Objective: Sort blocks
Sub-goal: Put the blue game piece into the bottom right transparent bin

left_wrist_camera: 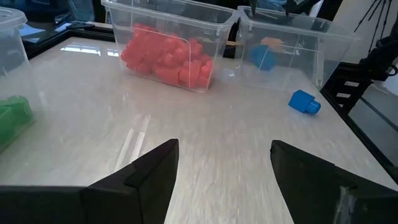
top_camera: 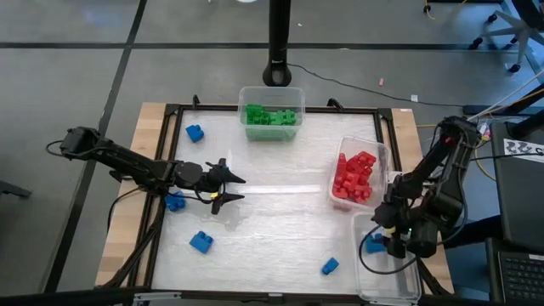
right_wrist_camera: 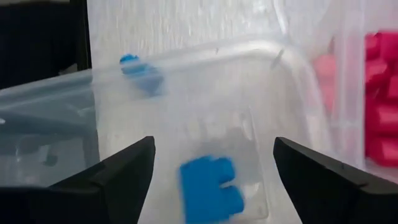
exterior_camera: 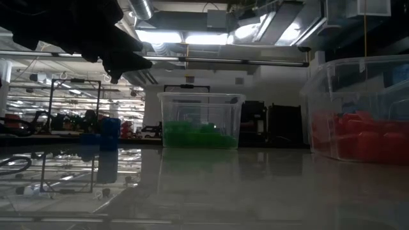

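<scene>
My right gripper (top_camera: pixel 384 241) hangs open over the clear tub (top_camera: pixel 406 285) at the table's near right corner. Below its spread fingers, a blue block (right_wrist_camera: pixel 208 190) lies in the tub, touching neither finger. My left gripper (top_camera: pixel 231 189) stands open above the table's left half, holding nothing and pointing toward the right edge. Loose blue blocks (top_camera: pixel 175 202) lie flat on the table at the far left (top_camera: pixel 195 133), under the left arm, at the near left (top_camera: pixel 201 242) and near the front edge (top_camera: pixel 330 267). Green blocks (top_camera: pixel 272 116) and red blocks (top_camera: pixel 355 176) fill two other tubs.
The tub of green blocks (top_camera: pixel 270 92) stands at the far middle. The tub of red blocks (top_camera: pixel 380 153) stands on the right, just beyond the blue-block tub. A black frame (top_camera: pixel 170 161) runs around the white table top. Open surface lies between the two grippers.
</scene>
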Robot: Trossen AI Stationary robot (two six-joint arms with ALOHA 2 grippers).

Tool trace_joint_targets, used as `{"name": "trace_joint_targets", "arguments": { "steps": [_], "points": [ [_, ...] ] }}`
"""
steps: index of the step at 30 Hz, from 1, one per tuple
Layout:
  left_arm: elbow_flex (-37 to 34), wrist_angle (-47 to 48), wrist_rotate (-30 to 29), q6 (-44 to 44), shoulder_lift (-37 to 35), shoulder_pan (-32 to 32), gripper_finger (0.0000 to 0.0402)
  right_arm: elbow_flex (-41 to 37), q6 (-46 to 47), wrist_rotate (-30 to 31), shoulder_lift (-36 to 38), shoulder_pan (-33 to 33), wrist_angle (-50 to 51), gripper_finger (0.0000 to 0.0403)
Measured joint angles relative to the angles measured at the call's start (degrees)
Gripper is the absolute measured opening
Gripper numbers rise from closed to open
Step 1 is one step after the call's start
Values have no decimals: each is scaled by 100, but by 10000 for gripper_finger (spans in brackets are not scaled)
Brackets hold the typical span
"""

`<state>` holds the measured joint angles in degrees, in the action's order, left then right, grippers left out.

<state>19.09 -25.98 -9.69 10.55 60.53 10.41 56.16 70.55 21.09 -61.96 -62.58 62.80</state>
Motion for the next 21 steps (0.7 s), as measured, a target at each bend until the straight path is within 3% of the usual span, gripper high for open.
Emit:
{"name": "trace_joint_targets", "arguments": {
  "steps": [6, 14, 21],
  "points": [
    [0, -1, 0, -23, 0, 0, 244, 2, -1051, 756, 3, 745, -704, 328],
    [0, -4, 0, 0, 0, 0, 244, 9, -4771, 1504, -264, 2391, -2569, 328],
    [3, 130, -46, 114, -57, 0, 244, 9, -6835, 1211, -1054, 3667, -3882, 328]
  ]
}}
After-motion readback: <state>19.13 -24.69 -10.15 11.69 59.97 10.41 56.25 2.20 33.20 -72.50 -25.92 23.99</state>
